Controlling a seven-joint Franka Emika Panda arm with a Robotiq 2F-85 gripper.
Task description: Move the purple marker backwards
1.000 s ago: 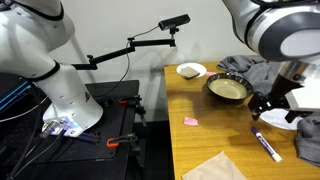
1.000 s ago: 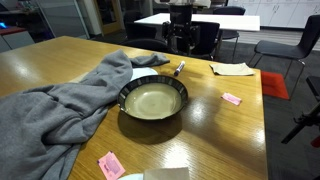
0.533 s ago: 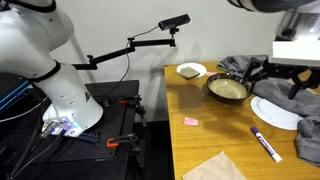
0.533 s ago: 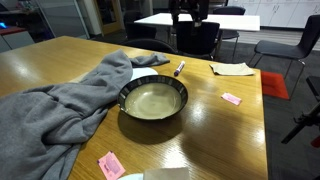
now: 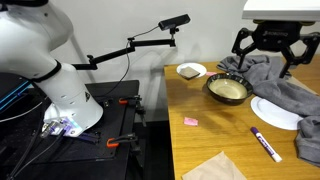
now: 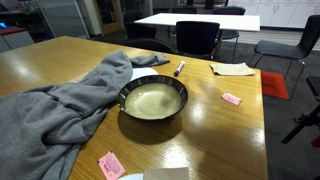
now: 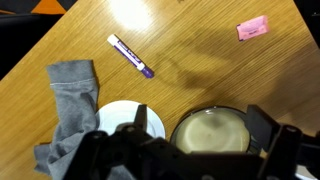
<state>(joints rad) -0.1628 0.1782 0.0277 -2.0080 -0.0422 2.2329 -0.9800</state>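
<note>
The purple marker (image 5: 266,144) lies flat on the wooden table, near the front edge and apart from everything else. It has a dark purple barrel and a white end. It also shows in the other exterior view (image 6: 179,68) beyond the bowl, and in the wrist view (image 7: 130,56) lying diagonally. My gripper (image 5: 268,50) hangs high above the table, over the bowl and cloth, with its fingers spread wide and nothing between them. In the wrist view the gripper (image 7: 205,140) frames the bowl far below.
A dark bowl (image 5: 227,89) (image 6: 153,99), a white plate (image 5: 275,112) (image 7: 120,112) and a grey cloth (image 5: 275,75) (image 6: 60,100) lie on the table. A small pink piece (image 5: 190,121) (image 7: 252,28) and a paper sheet (image 5: 215,168) lie nearby. A small white dish (image 5: 190,71) stands at the far corner.
My gripper has risen from low beside the plate to high above the table and has shifted towards the bowl. The arm has left one exterior view. The marker has not moved.
</note>
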